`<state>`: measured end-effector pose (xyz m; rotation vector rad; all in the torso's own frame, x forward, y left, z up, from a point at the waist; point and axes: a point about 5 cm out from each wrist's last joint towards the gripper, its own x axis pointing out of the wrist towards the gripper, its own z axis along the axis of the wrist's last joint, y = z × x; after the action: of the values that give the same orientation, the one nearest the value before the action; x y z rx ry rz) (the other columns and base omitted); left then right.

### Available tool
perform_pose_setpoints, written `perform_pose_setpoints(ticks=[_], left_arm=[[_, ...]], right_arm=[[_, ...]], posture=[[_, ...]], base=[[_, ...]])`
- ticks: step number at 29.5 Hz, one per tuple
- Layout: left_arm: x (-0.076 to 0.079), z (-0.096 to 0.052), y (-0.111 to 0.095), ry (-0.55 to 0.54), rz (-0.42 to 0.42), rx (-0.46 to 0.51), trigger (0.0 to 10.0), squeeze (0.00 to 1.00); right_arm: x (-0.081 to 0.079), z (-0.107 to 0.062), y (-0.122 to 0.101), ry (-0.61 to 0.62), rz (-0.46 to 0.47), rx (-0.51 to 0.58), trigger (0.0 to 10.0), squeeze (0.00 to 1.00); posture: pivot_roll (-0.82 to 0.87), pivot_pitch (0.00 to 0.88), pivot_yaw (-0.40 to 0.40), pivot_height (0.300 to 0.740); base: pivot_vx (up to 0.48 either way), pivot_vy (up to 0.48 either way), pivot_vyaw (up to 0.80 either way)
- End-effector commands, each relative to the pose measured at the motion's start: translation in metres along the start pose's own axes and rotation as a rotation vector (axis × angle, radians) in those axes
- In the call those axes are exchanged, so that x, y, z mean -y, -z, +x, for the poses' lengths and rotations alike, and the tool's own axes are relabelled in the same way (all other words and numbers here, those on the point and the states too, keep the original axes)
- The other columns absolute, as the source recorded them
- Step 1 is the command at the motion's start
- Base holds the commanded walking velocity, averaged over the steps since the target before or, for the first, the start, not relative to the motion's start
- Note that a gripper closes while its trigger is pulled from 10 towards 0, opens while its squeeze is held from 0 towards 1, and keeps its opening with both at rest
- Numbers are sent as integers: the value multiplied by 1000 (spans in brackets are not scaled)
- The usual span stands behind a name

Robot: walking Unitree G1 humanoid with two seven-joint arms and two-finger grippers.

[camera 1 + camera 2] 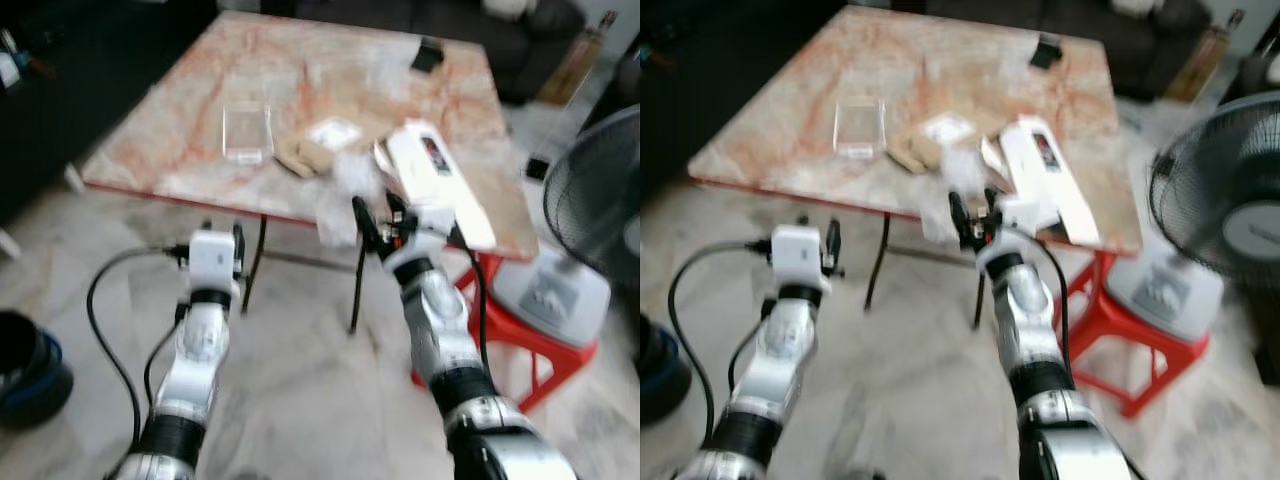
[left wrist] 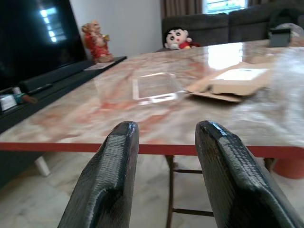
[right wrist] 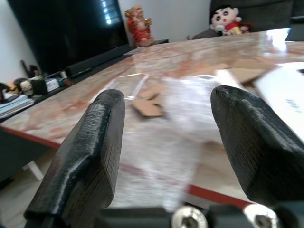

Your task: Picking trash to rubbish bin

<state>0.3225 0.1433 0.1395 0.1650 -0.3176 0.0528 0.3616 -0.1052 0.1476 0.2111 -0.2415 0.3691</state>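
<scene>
step: reaching for trash, nothing gripped.
right gripper (image 1: 375, 222): fingers spread wide, at the table (image 1: 200, 120) edge, just before a crinkly clear plastic wrapper (image 3: 183, 116).
left gripper (image 2: 166, 175): fingers parted, low before the edge.
next move: likely advancing and closing on the wrapper.
materials: glossy marble top, flat clear plastic tray (image 1: 247, 131), brown cardboard (image 1: 303, 155).

No legible text. The white box (image 1: 436, 175) on the counter (image 1: 200, 120), just beyond the right pincer (image 1: 376, 212), bears a label too blurred to read.
</scene>
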Motion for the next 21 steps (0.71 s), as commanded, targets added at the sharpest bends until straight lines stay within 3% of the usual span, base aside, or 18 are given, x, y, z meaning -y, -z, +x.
perform_pose_setpoints(ticks=[1,9,14,21], left_arm=[[8,0,-1,19,-17,-1,10000,0],[9,0,-4,20,-21,2,10000,0],[9,1,-4,19,-22,5,10000,0],[9,1,-4,17,-26,1,10000,0]], right_arm=[[8,-2,-4,22,-14,6,10000,0],[3,1,-8,-3,-39,23,10000,0],[1,1,-7,-7,-32,24,10000,0],[3,1,-9,-1,-18,30,10000,0]], posture=[[94,152,-71,740],[93,156,-69,740],[93,155,-71,740],[89,155,-74,740]], base=[[311,0,0],[313,0,0],[315,0,713],[313,0,0]])
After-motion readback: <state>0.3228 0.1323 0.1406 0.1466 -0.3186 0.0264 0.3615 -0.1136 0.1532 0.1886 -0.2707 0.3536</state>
